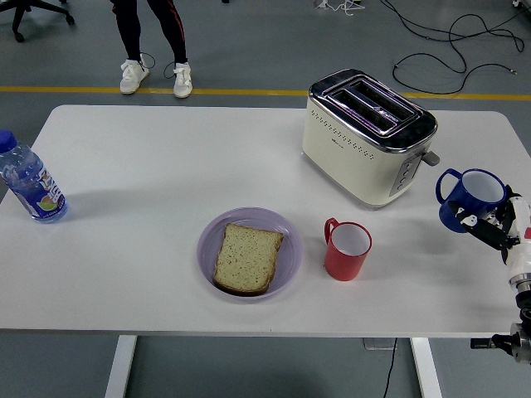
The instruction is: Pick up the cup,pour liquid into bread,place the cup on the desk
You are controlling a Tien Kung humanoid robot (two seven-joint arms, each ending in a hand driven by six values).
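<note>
Right hand [494, 227] at the table's [149, 166] right edge, fingers [479, 222] curled around a blue cup [470, 197] held upright. Toaster [367, 135] lies left of the fingers; red cup [347, 249] and bread [247, 257] on its plate [207, 240] farther left.

Grey floor [249, 50] beyond the surface [166, 166], crossed by a yellow line [83, 89] parallel to the far edge. Black cables [452, 50] looped on the floor at upper right. Chair base [33, 12] with castors in the top left corner. Person's legs [149, 33] in dark trousers and white shoes [156, 77], standing just past the line. White legs [121, 365] under the near edge, a cable [390, 369] hanging between them. Even, soft light, faint shadows.
</note>
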